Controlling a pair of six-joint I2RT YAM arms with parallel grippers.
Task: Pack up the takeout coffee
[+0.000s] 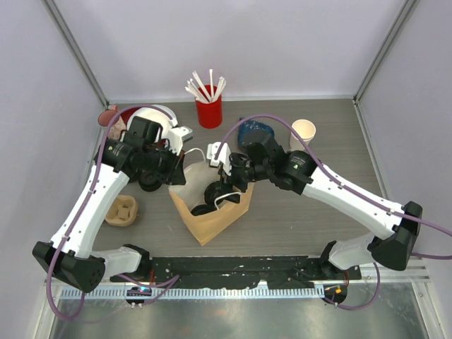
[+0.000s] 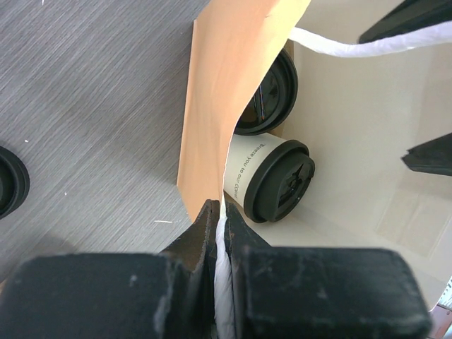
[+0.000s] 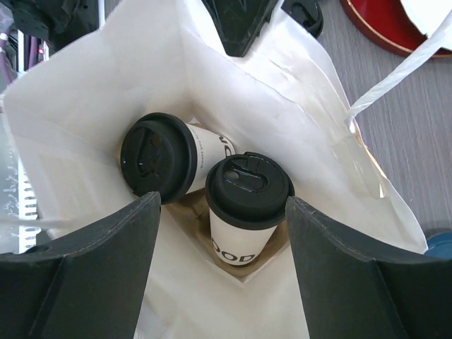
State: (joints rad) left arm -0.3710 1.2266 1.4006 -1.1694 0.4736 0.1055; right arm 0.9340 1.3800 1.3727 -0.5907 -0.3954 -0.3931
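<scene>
Top external view: the paper bag (image 1: 205, 222) stands open at the table's middle between the two arms. Both lidded cups (image 1: 212, 194) sit inside it, their black lids showing at the mouth. The left gripper (image 1: 176, 168) is at the bag's far-left rim, and the right gripper (image 1: 227, 176) is above its opening. Behind stand the red straw holder (image 1: 209, 113), a lidless cup (image 1: 303, 131) and a red plate (image 1: 141, 113). A cardboard cup carrier (image 1: 121, 210) lies left of the bag, and all of these are apart from it. Left wrist view: the fingers are pinched together on a white strip of the bag, edge or handle I cannot tell, which keeps the mouth open. A loose black lid (image 2: 10, 180) lies on the table outside the bag wall. Right wrist view: the jaws are spread wide and empty over the cups, which lean against each other at the bag's bottom, touching. I judge the cups light but easily crushed, with thin paper walls, lids that could pop off under a squeeze, and perhaps liquid within. The safest hold would be around the body just under the lid rim, never on the lid itself. The bag is soft and may fold inward if its rim is released carelessly. Its walls and the white cord handle (image 3: 395, 78) crowd the right fingers' way out.
</scene>
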